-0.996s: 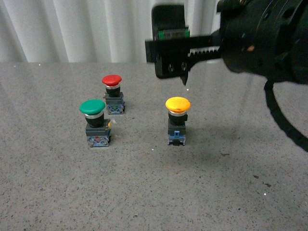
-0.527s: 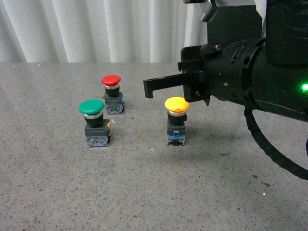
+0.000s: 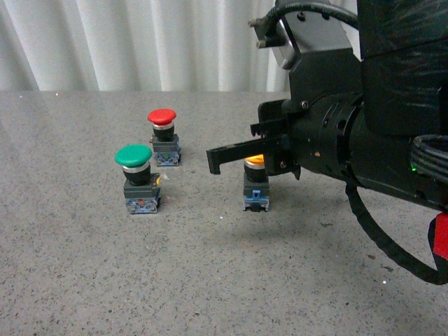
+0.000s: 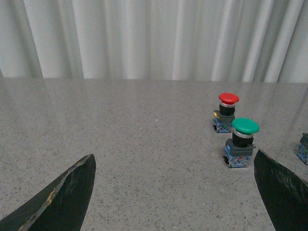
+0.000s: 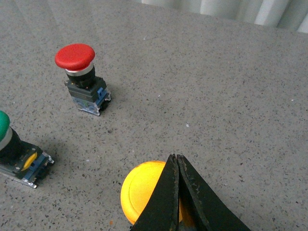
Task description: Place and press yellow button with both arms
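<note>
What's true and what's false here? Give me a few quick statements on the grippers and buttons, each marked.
1. The right gripper is shut, its fingers together over the yellow button. True.
2. The left gripper is shut on the green button. False: it is open, with nothing between its fingers.
3. The red button lies on its side. False: it stands upright.
4. The green button stands nearer the robot than the red button. True.
</note>
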Controlling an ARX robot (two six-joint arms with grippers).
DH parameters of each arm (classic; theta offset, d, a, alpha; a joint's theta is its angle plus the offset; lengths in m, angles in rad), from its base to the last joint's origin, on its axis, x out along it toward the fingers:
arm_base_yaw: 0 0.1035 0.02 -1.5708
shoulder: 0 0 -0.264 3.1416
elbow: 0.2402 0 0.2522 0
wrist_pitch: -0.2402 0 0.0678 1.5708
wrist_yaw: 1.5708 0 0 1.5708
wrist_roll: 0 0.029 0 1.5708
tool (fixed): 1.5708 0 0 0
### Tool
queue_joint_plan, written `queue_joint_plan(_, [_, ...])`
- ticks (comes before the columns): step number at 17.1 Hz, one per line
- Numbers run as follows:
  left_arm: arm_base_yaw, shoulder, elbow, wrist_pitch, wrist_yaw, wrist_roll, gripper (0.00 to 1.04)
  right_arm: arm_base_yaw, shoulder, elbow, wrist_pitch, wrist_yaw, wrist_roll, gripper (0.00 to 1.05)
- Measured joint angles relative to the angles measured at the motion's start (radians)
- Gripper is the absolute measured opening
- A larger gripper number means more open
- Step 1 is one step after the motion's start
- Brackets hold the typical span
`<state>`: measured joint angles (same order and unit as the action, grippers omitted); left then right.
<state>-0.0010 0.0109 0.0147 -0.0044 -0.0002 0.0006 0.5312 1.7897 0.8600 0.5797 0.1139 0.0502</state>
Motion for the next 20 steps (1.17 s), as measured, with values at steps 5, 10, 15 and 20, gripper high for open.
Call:
queue_joint_plan(5, [0.0, 0.0, 0.0, 0.0, 0.0, 0.0, 0.98, 0.004, 0.016, 0.006, -0.036, 0.007, -0.007, 0.02])
queue_joint_plan(10, [0.0, 0.0, 0.0, 0.0, 0.0, 0.0, 0.98, 0.006, 0.035, 0.039, -0.112, 0.022, -0.006, 0.02])
queue_joint_plan(15, [0.0, 0.0, 0.0, 0.0, 0.0, 0.0, 0.98, 0.007, 0.019, 0.023, -0.066, 0.014, 0.026, 0.02])
queue_joint_plan(20, [0.0, 0.0, 0.0, 0.0, 0.0, 0.0, 0.98, 0.026, -0.136, -0.05, 0.195, -0.018, 0.159, 0.02])
